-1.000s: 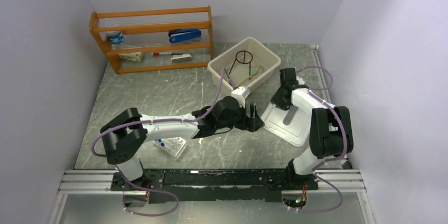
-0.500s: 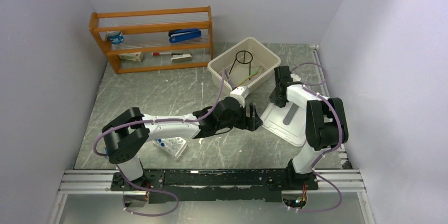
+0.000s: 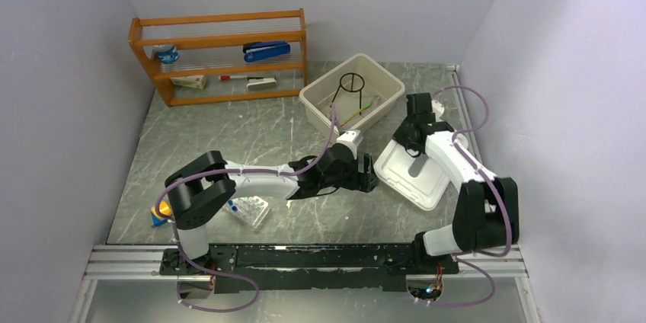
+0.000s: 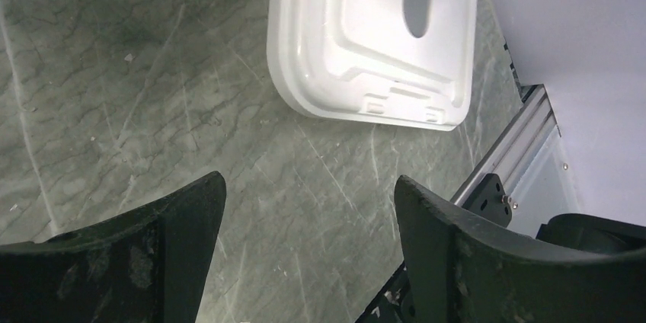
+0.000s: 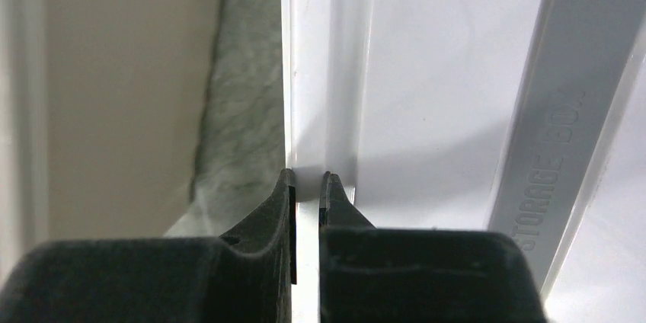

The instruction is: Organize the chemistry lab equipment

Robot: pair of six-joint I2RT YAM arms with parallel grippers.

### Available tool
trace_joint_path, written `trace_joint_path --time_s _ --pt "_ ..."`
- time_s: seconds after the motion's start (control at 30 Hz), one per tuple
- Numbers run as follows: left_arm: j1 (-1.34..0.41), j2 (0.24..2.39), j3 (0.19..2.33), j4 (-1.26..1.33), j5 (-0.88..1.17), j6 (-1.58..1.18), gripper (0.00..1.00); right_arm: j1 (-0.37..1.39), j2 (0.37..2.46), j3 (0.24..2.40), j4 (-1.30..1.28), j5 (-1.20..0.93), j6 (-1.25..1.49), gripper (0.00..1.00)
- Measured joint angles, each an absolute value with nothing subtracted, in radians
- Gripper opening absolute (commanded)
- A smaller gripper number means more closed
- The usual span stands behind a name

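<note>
A beige bin [image 3: 373,83] at the back holds the black wire tripod [image 3: 352,83] and a few thin items. Its white lid [image 3: 415,174], to the bin's right, is tilted, its far-left side lifted off the table. My right gripper [image 3: 402,139] is shut on the lid's far-left rim; in the right wrist view its tips [image 5: 307,178] pinch the rim of the lid [image 5: 426,71]. My left gripper [image 3: 369,174] is open and empty, just left of the lid; in the left wrist view [image 4: 308,186] the lid [image 4: 373,33] lies ahead. The white holed rack [image 3: 247,209] with blue-capped vials lies near the left arm.
A wooden shelf [image 3: 221,56] at the back left holds a blue stapler [image 3: 267,50] and stationery. A small yellow-and-blue block [image 3: 158,219] lies by the left arm's base. The bin's beige wall [image 5: 114,94] stands close to the left of the right gripper. A metal rail [image 3: 305,258] runs along the near edge.
The left arm has swung its elbow right, uncovering the yellow-and-blue block, and its gripper has dropped slightly. The right arm's elbow has swung out to the lower right; its gripper stays at the lid's rim.
</note>
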State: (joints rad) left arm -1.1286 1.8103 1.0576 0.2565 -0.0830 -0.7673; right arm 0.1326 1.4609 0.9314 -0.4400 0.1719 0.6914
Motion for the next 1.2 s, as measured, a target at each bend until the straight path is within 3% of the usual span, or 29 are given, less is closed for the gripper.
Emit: trace_joint_path --time_s 0.5,0.6,0.9,1.1,1.2 --pt "-1.129 1.866 1.087 0.385 -0.102 -0.799 0.91 0.115 1.286 0.862 -0.469 -0.021 0.717 0.00" --pt "-1.129 1.867 1.085 0.398 -0.127 -0.822 0.87 0.109 1.257 0.841 -0.468 -0.071 0.725 0.00" --pt "-1.129 1.877 1.061 0.444 -0.110 -0.905 0.52 0.089 1.159 0.774 -0.431 -0.199 0.770 0.00" --pt "-1.129 1.876 1.007 0.550 -0.049 -0.953 0.07 0.082 1.111 0.740 -0.414 -0.233 0.791 0.00" --pt "-1.120 1.872 1.005 0.576 -0.026 -0.968 0.05 0.073 1.078 0.740 -0.412 -0.231 0.799 0.16"
